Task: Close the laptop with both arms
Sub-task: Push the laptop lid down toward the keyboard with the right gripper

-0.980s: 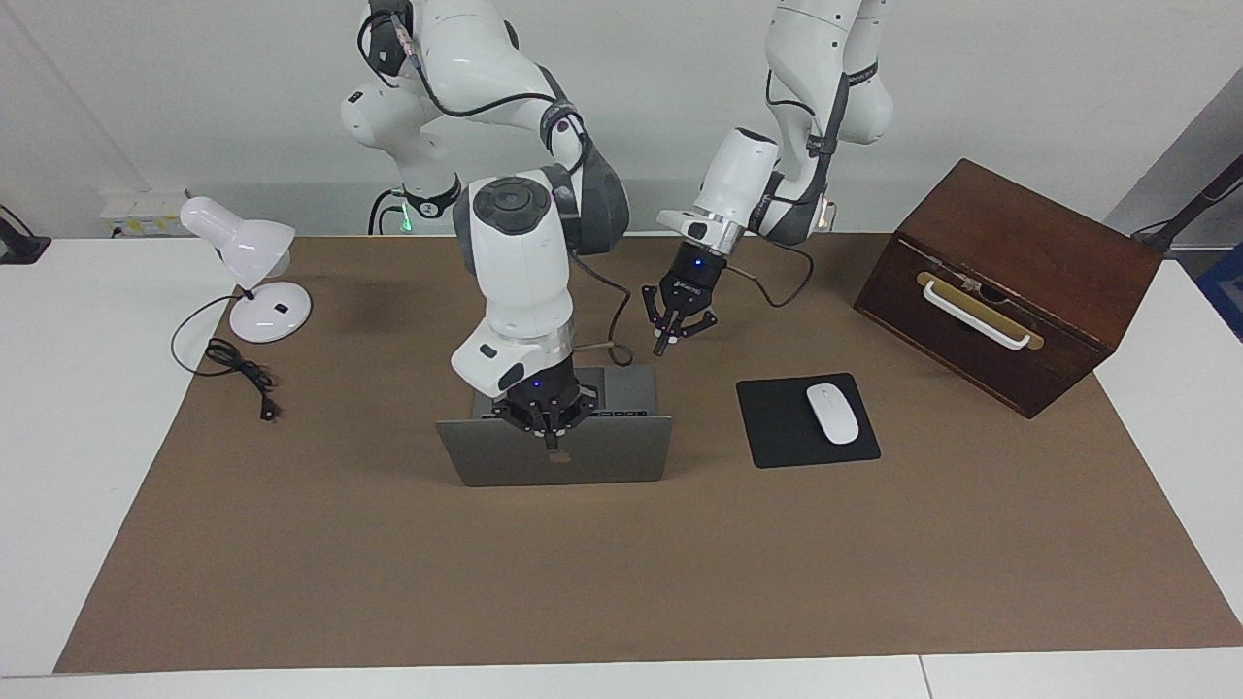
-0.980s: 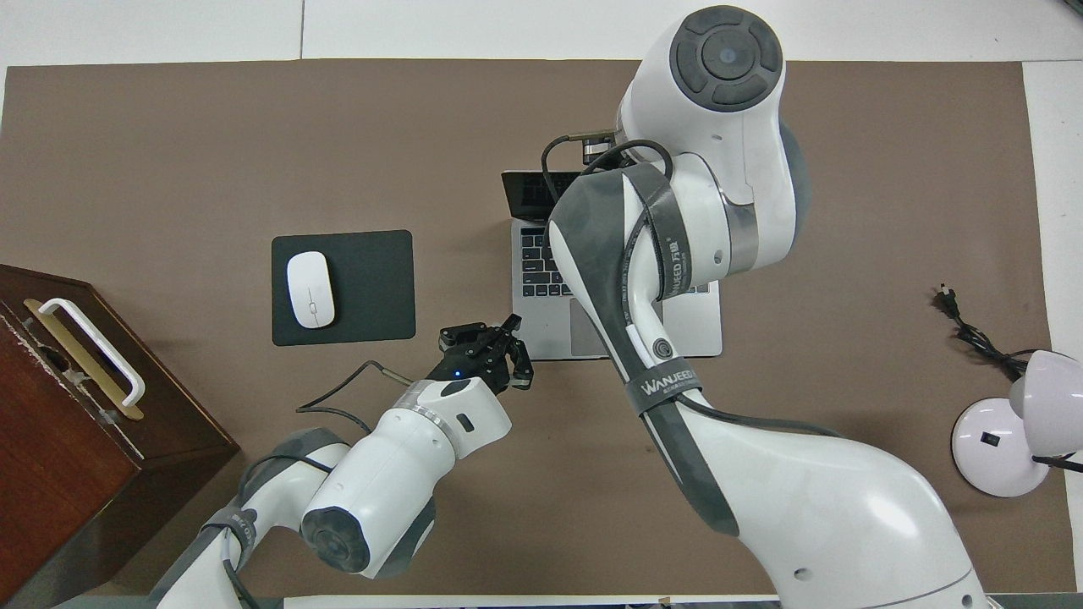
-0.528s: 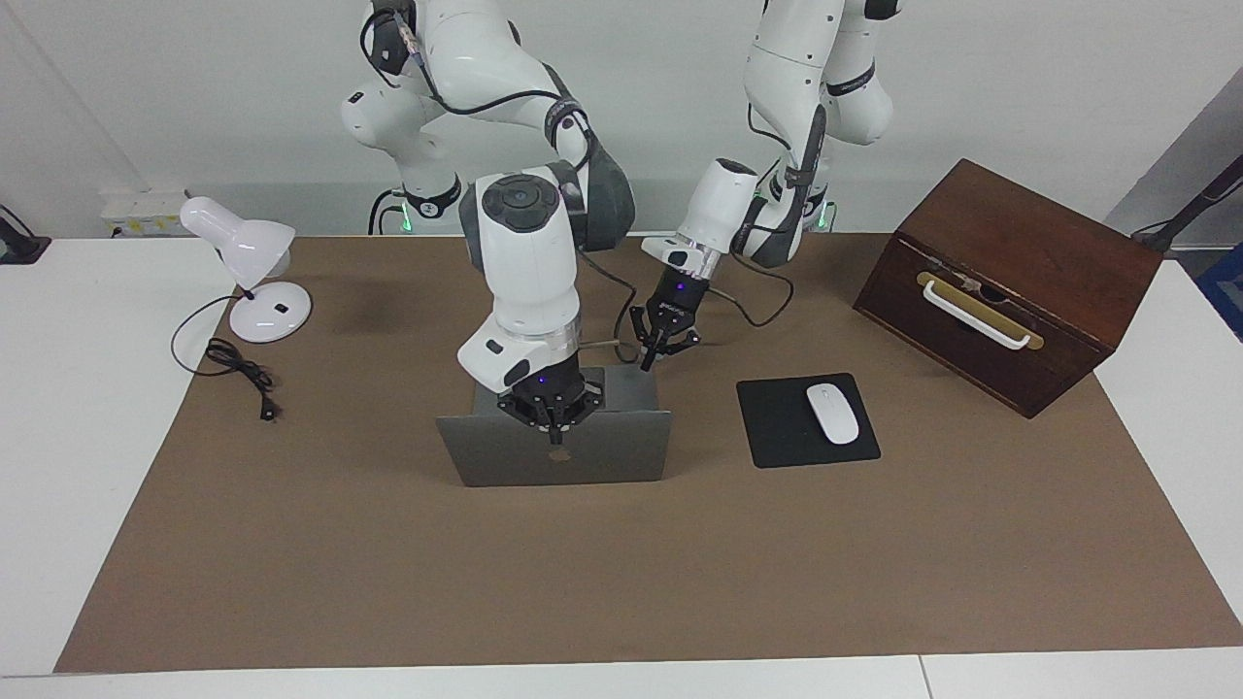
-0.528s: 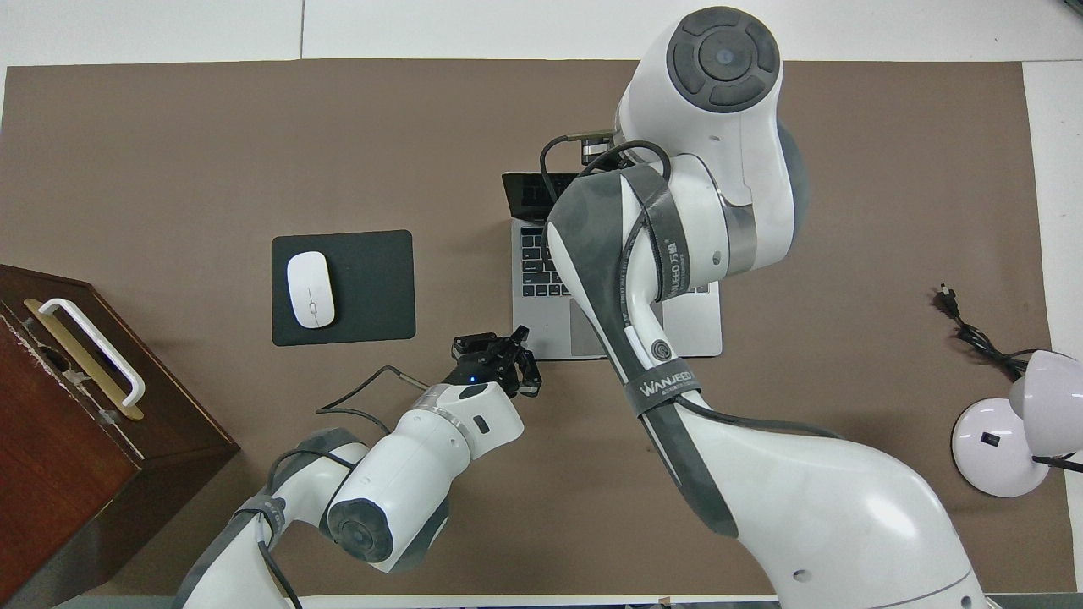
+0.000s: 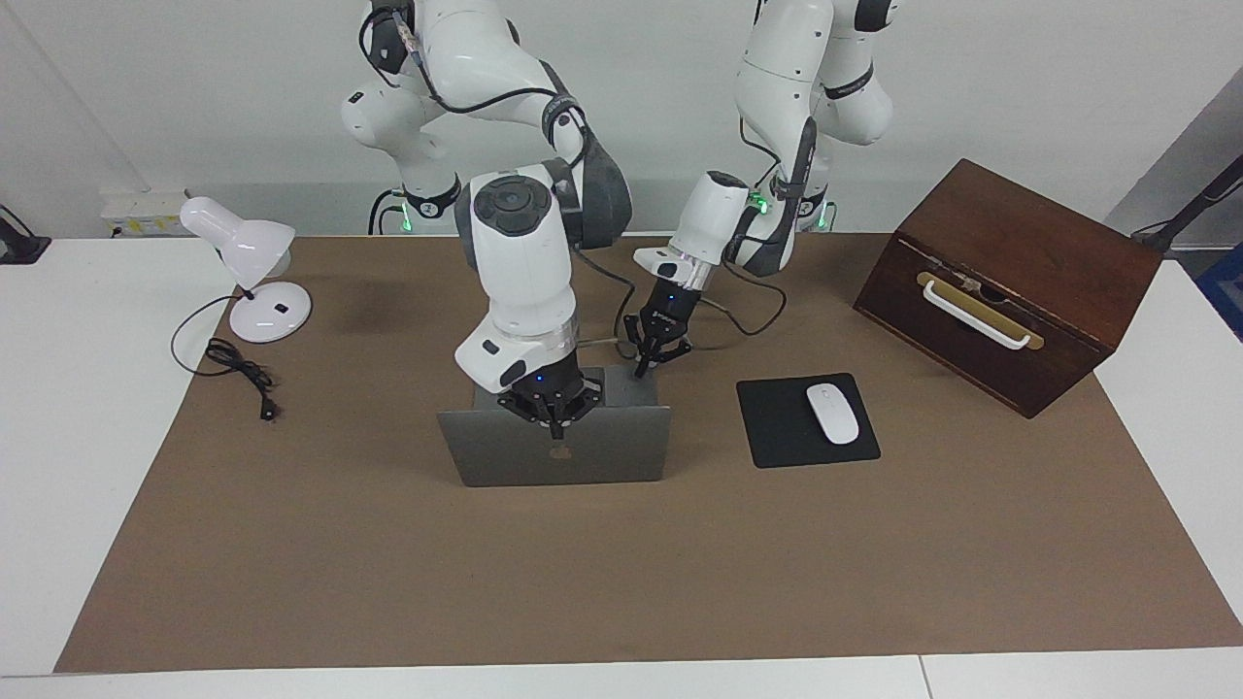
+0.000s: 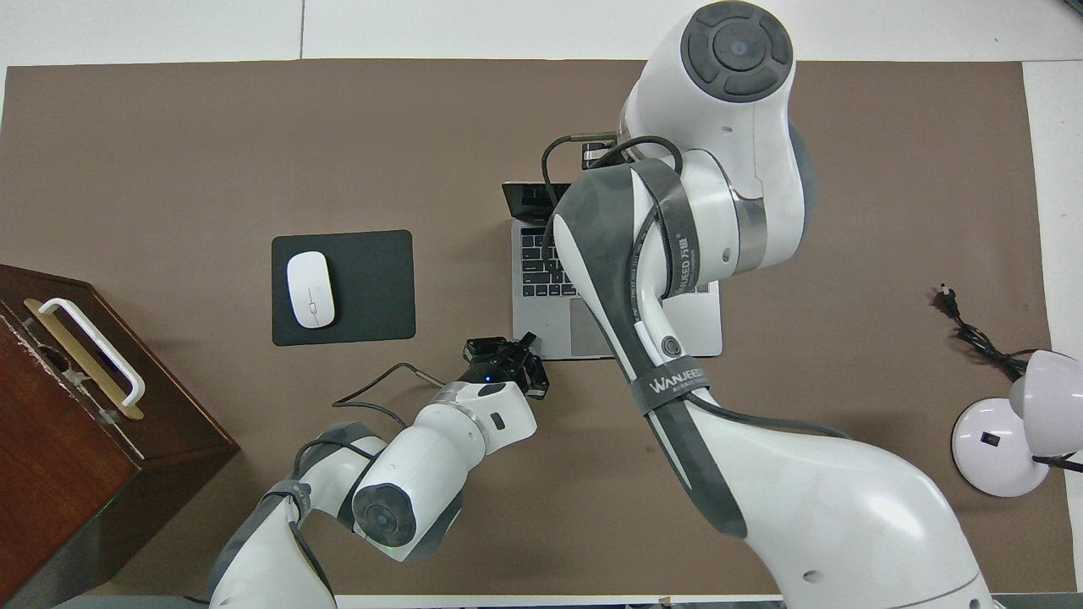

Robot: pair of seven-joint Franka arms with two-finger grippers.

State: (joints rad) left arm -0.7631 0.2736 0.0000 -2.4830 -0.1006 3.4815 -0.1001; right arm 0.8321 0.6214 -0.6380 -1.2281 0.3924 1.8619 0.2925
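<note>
Left gripper has dropped to the laptop base corner nearest the robots, fingertips shut, empty; right gripper shut at lid's top edge; laptop mid-table, open, lid facing away.

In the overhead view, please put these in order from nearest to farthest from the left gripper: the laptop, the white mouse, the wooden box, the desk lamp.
From the left gripper, shut:
1. Laptop, its corner at the fingertips.
2. White mouse, on the black mouse pad, toward the left arm's end.
3. Wooden box, at the left arm's end.
4. Desk lamp, at the right arm's end.
</note>
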